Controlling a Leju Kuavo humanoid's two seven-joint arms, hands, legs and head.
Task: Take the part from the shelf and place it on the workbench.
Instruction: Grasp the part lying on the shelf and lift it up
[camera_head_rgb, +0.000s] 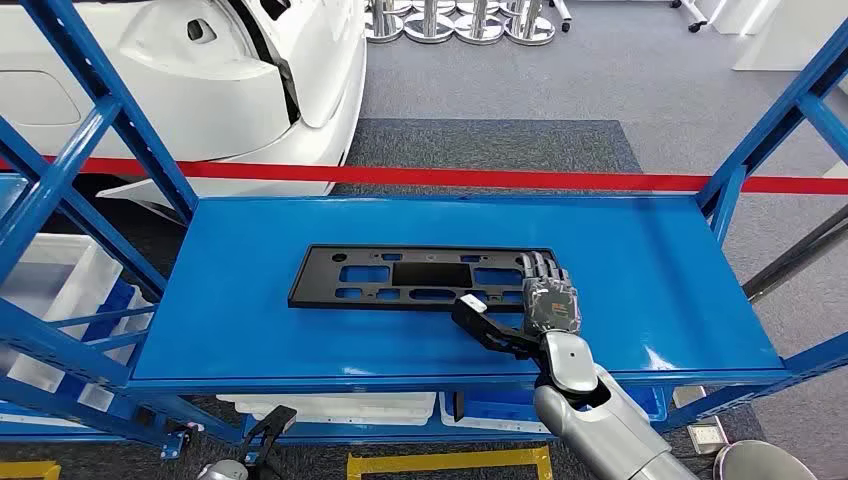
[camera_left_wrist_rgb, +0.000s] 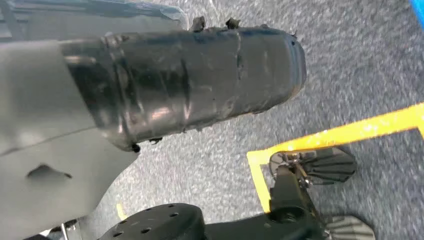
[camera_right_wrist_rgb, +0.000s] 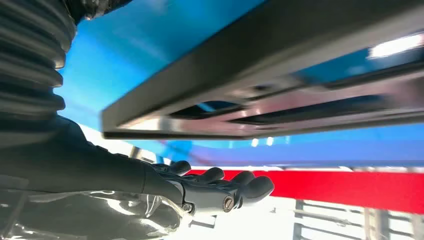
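A flat black part (camera_head_rgb: 420, 277) with several cut-outs lies lengthwise on the blue shelf board (camera_head_rgb: 250, 330). My right hand (camera_head_rgb: 535, 305) is at the part's right end. Its fingers lie straight over that end, and the thumb stretches left along the near edge. In the right wrist view the part (camera_right_wrist_rgb: 280, 95) is seen edge-on, with a gap between it and the straight fingers (camera_right_wrist_rgb: 215, 187), so nothing is gripped. My left hand (camera_head_rgb: 262, 435) hangs low below the shelf's front edge, with its dark fingers apart and nothing in them.
Blue shelf uprights and diagonal braces (camera_head_rgb: 110, 110) frame both sides. A red band (camera_head_rgb: 500, 178) runs behind the shelf, and a white car body (camera_head_rgb: 200, 70) stands beyond it. White bins (camera_head_rgb: 330, 408) sit on the level below. Yellow tape (camera_left_wrist_rgb: 340, 135) marks the grey floor.
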